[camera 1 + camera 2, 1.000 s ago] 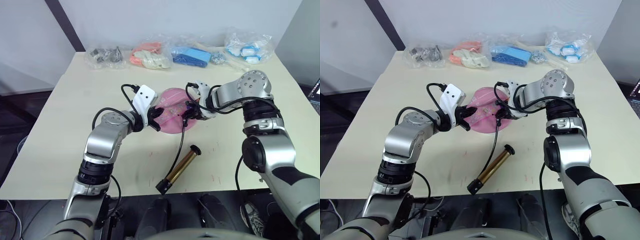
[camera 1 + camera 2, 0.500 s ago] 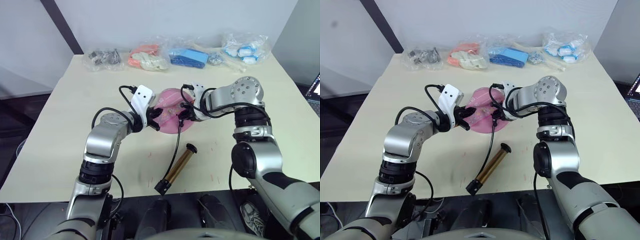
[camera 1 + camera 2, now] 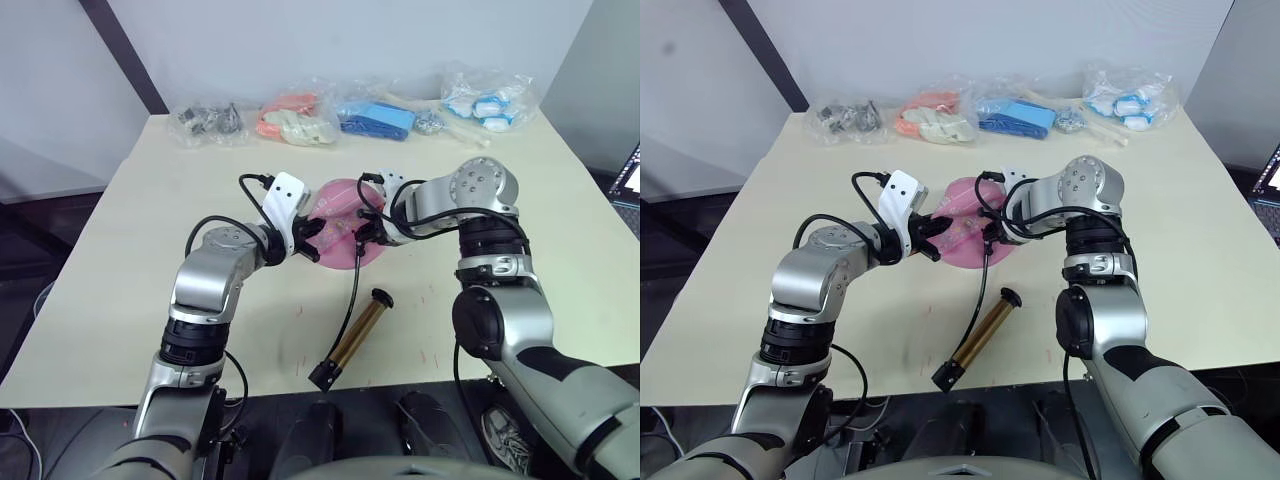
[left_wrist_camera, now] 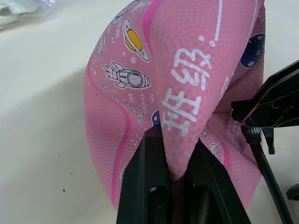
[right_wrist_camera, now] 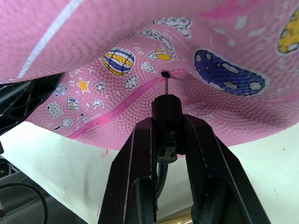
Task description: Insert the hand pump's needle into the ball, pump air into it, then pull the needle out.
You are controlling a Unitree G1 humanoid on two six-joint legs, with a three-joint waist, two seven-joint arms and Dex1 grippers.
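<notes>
Pink pebbled rubber ball [image 4: 187, 88], saggy and folded, sits mid-table, pinched by the left gripper [image 4: 175, 163]; the right gripper [image 5: 166, 140] clamps the thin metal needle [image 5: 165, 85], tip at the ball's valve

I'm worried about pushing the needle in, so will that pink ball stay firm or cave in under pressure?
Likely caves in: the ball looks saggy, folded where the left hand pinches it. The needle already meets its valve. Probably light, unlikely to roll.
</notes>
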